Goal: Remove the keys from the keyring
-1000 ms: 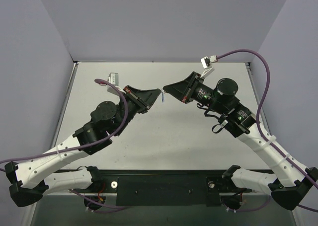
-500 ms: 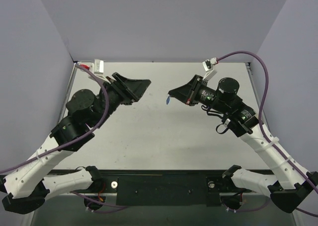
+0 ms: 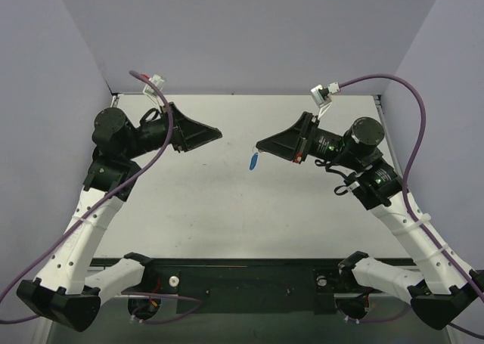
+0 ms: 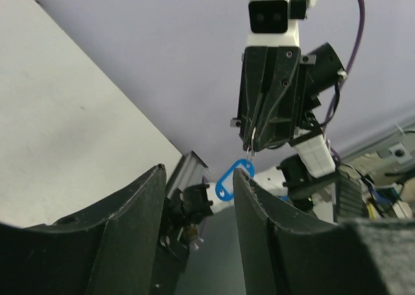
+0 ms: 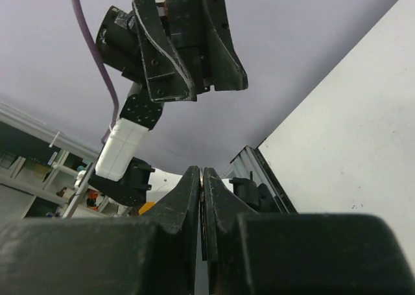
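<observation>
Robotics lab, test cell. Pale table [image 3: 227, 208] boxed on three sides by plain lavender walls [image 3: 249, 34]. Left arm [image 3: 85, 223] and right arm [image 3: 412, 234] bolted to a black base rail [image 3: 249, 283]. Purple cable [image 3: 378, 77] loops overhead. Beyond the enclosure, the wrist views catch shelving [image 5: 29, 157] and cluttered equipment [image 4: 389, 162].

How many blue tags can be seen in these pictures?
1. The blue tag dangles from a thin keyring pinched by the right gripper, above the table. The open left gripper holds none.
</observation>
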{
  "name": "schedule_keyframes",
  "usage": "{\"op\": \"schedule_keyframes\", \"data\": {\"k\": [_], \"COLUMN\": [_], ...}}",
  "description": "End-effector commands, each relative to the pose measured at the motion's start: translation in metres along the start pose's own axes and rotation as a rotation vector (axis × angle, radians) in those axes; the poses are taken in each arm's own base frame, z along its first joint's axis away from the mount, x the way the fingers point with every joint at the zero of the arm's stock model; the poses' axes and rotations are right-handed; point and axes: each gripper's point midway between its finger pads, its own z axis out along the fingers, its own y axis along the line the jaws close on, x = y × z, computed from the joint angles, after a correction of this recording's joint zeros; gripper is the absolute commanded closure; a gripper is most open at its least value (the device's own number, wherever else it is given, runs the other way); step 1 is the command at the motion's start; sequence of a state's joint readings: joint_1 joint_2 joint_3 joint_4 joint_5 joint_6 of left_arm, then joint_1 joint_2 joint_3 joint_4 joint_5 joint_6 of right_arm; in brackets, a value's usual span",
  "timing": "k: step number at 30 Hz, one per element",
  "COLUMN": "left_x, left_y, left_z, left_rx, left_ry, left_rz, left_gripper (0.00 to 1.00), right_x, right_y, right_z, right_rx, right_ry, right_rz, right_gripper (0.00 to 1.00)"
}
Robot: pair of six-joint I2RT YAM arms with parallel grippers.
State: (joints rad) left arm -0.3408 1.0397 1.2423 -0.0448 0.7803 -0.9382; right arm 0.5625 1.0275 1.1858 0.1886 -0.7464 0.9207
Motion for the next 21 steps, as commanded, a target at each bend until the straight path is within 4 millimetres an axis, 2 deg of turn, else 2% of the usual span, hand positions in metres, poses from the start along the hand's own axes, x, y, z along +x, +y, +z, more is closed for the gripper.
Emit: {"op": "schedule_keyframes", "data": {"k": [1,7,13,21], "left_x": [0.005,0.010,0.029,0.026], "left_y": [-0.056,-0.056,-0.062,-0.053], "left_z": [-0.011,-0.003,0.018,0.025], "left_rx": [0.243,0.244,0.249,0.206], "left_ry": [0.076,0.078,0.079,0.063], "left_rz": [0.072,0.047,0.034,0.028], "left_gripper": [0.45,0.50,0.55,0.59], "right_x": [-0.011,-0.016,-0.014,-0.011], "right_y": [0.039,0.033,0.029,0.032], "right_z": [-0.005,0.003,0.013,0.018], "right_rx": [-0.153,-0.143,-0.132,-0.142], "right_ry": [-0.022,-0.041,-0.050,-0.044], "right_rz": [-0.040,-0.031,-0.030,-0.034], "right_gripper": [1.00,1.00,1.00,1.00]}}
